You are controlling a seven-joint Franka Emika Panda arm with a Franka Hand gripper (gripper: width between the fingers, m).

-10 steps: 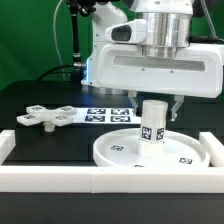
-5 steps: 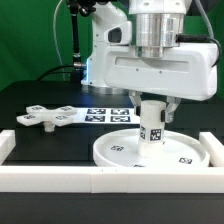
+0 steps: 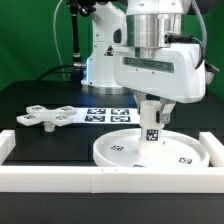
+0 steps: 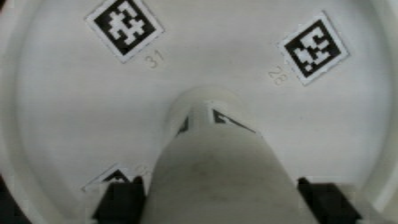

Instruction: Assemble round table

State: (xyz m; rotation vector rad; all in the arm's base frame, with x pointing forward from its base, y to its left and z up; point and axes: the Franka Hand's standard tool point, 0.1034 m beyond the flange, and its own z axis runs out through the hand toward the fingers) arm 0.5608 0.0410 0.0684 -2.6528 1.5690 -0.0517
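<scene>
**A:** The pincer (image 3: 152, 108) has stayed over the post (image 3: 152, 128) and twisted. It's clamped on it now, lower centre of frame!

**B:** And the post stands upright mid-disc (image 3: 115, 152), so it's likely being screwed in. Mid-left, the cross-shaped piece (image 3: 45, 117) waits on the desk (image 3: 25, 100).
</scene>
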